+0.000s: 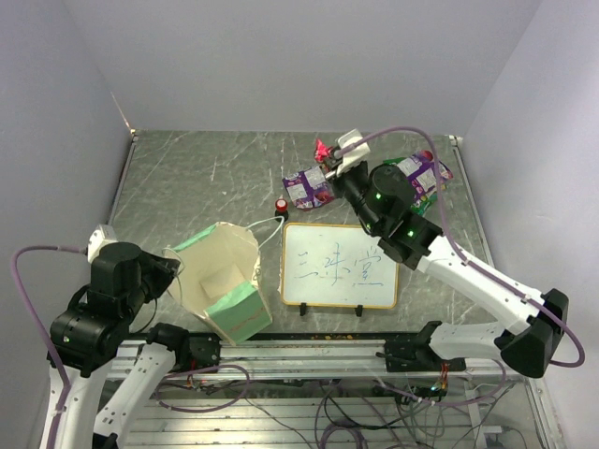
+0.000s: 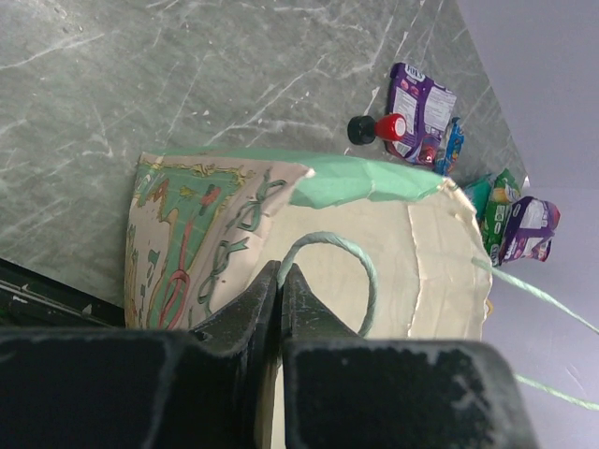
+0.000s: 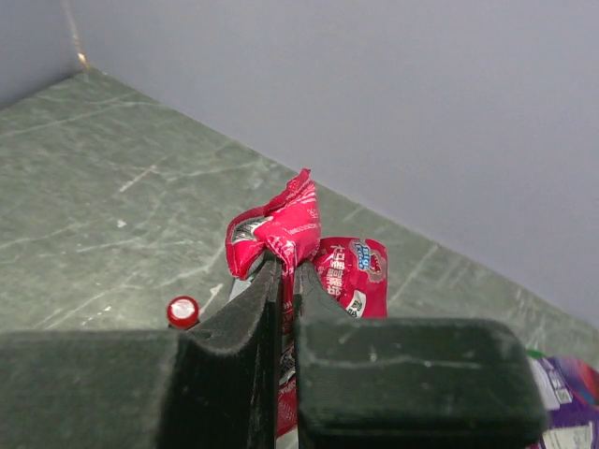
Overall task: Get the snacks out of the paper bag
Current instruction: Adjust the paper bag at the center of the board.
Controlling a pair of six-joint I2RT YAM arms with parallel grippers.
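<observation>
Two clenched hands: right hand (image 3: 285, 273) on red snack (image 3: 283, 227), left hand (image 2: 281, 277) on paper bag (image 2: 435, 271)

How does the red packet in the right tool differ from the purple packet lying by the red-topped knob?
The red packet is pinched in the right tool and crumpled at the grip; the purple packet lies flat on the table. The red packet is mostly red; the purple packet is purple and white. Both are glossy and outside the paper bag.
</observation>
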